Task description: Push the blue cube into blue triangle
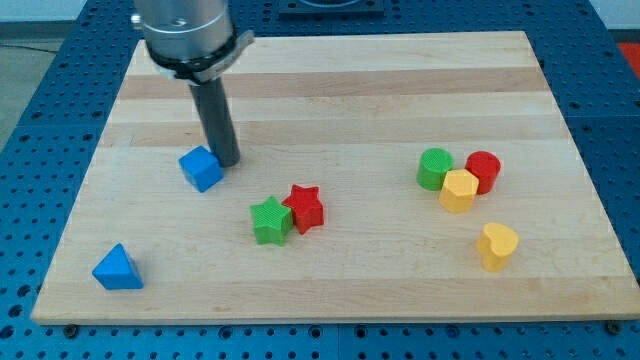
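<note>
My tip [227, 160] touches the blue cube [201, 168] on its far right, holding nothing; blue triangle [118, 268] lies well apart, near left.

Blue cube [201, 168] and blue triangle [118, 268] on the pale striped wooden board [330, 70], green star [270, 220] against red star [305, 208], green cylinder [434, 168], red cylinder [483, 170], two yellow blocks [459, 190] [497, 245], dark rod with my tip [227, 162], blue perforated table [40, 110].

The tip [227, 160] stands just right of the blue cube [201, 168]; the blue triangle [118, 268] lies near the board's [330, 80] bottom-left corner.
</note>
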`<control>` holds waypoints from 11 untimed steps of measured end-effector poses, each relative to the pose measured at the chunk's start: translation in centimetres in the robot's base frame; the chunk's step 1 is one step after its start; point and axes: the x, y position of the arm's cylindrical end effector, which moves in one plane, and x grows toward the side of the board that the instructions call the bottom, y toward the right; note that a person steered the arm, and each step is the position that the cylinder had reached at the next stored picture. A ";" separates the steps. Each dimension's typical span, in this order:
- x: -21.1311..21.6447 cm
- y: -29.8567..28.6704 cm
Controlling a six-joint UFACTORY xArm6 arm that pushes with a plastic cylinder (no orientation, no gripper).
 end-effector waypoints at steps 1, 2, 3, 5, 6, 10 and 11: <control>0.1 -3.5; 1.1 -4.4; 2.7 -4.7; 4.0 -7.8; 5.1 -8.3; 8.7 -8.3; 7.6 -7.4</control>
